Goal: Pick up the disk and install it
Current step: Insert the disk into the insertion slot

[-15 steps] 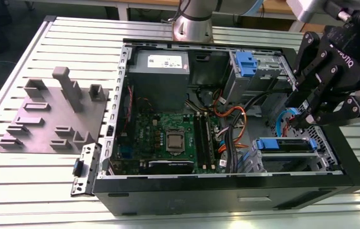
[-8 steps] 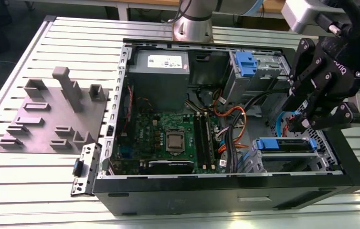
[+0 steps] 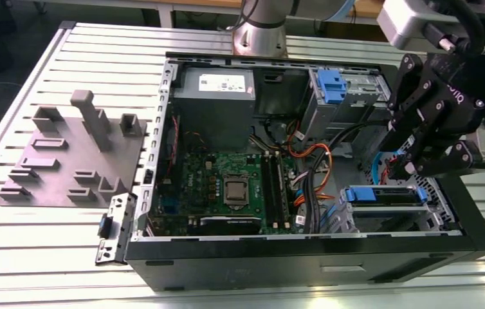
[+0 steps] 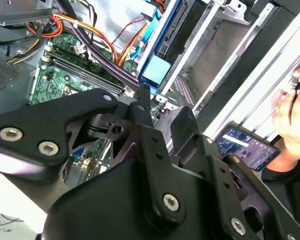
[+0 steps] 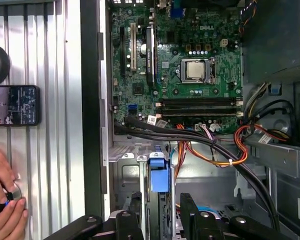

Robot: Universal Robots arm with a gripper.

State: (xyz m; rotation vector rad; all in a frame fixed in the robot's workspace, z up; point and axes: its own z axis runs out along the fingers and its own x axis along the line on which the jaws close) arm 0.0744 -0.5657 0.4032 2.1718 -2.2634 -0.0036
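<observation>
Blue-railed disk, one, one tool above

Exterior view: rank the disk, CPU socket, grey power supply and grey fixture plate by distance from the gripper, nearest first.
1. The disk, in its blue-railed bay just below the gripper, at the case's right end.
2. CPU socket, mid-motherboard.
3. Grey power supply, at the case's far corner, toward the arm's base.
4. Grey fixture plate, outside the case, at the exterior view's left.

The black metal claw is cut off by the edge in the first wrist view, so its fingertips' spacing cannot be told. The flat silver disk with blue plastic rails lies in plain view below the claw in the exterior view. A person's hand on the slatted grey table is cropped.
</observation>
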